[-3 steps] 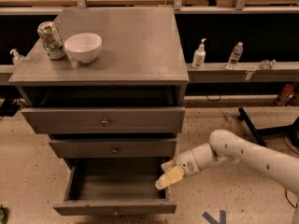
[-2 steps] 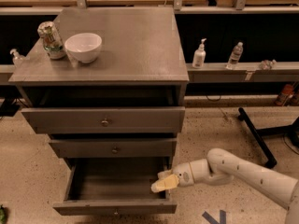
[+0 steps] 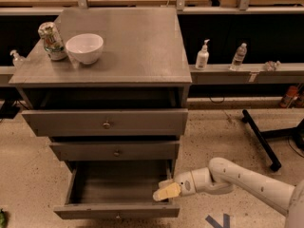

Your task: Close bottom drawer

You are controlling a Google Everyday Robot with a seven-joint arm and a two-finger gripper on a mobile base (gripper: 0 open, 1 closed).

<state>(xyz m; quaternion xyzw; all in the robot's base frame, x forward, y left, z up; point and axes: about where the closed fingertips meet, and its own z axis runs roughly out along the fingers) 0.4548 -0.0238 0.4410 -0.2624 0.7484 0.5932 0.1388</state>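
The bottom drawer (image 3: 116,211) of the grey cabinet (image 3: 123,56) is pulled far out, its plain grey box interior showing and nothing visible inside. Its slim front panel lies at the lower edge of the view. My gripper (image 3: 165,191), with cream-coloured fingers, hangs at the drawer's right front corner, just above the front panel and over the inside of the box. The white arm (image 3: 247,182) reaches in from the right, low over the floor. The middle drawer (image 3: 114,151) and the top drawer (image 3: 107,122) stand slightly out.
A white bowl (image 3: 84,47) and a can (image 3: 51,41) stand on the cabinet top. Bottles (image 3: 203,56) sit on a ledge behind at the right. A black stand leg (image 3: 259,137) lies on the speckled floor at the right.
My gripper has moved down and left, from beside the drawer's right side to its front right corner. The drawer has not visibly moved.
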